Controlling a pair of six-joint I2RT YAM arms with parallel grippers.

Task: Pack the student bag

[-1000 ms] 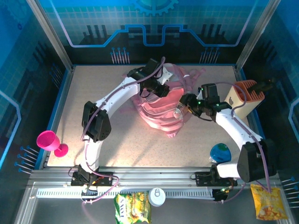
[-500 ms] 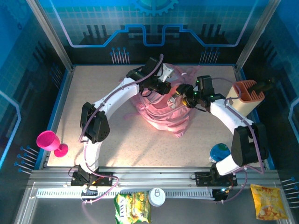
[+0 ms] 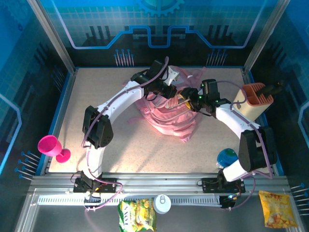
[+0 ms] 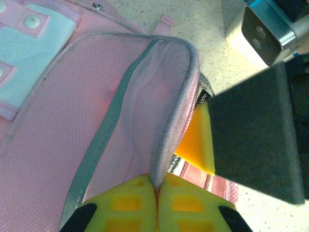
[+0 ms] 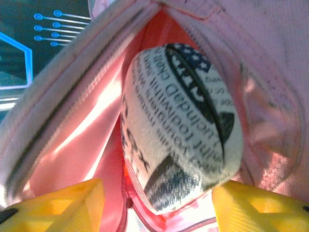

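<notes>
Bag (image 3: pixel 164 121) lay at the centre of the table (image 3: pixel 96 92). Both grippers met over its far end.

Left gripper (image 3: pixel 171 99): in the wrist view its jaws (image 4: pixel 157 186) were pressed together, pinching the grey-bound rim of the bag's (image 4: pixel 72 145) opening.

Right gripper (image 3: pixel 187 95): it pointed into that opening. In its wrist view, an oblong case printed with newsprint lettering sat inside the bag's pink lining (image 5: pixel 270 72), between the yellow fingers (image 5: pixel 58 203). The jaws stood apart, one on either side of the case. They were not pressing on it.

Other items noted:
- A pen holder (image 3: pixel 253 101) stood at the table's right edge.
- A blue object (image 3: pixel 227 157) lay near the right arm's base.
- A pink goblet (image 3: pixel 50 147) stood at the left edge.
</notes>
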